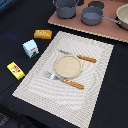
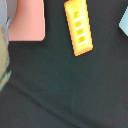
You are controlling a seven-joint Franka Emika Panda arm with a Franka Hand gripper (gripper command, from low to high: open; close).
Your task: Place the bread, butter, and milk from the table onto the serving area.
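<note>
The bread (image 1: pixel 42 34), a golden-orange loaf, lies on the black table just off the far left corner of the serving area, a beige striped placemat (image 1: pixel 40 82). It also shows in the wrist view (image 2: pixel 78 27), seen from above. The milk (image 1: pixel 31 48), a white and blue carton, stands upright beside the mat's left edge; a pale corner of it shows in the wrist view (image 2: pixel 124 22). The butter (image 1: pixel 15 70), a flat yellow box, lies further toward the exterior view's left. A gripper finger shows at the wrist view's left edge.
A round tan plate (image 1: pixel 68 65) sits mid-mat between a knife (image 1: pixel 80 57) and a fork (image 1: pixel 64 80). A pinkish-brown board (image 1: pixel 70 22) at the back carries a pot (image 1: pixel 66 7), a pan (image 1: pixel 92 16) and a bowl (image 1: pixel 123 15). Its corner shows in the wrist view (image 2: pixel 27 22).
</note>
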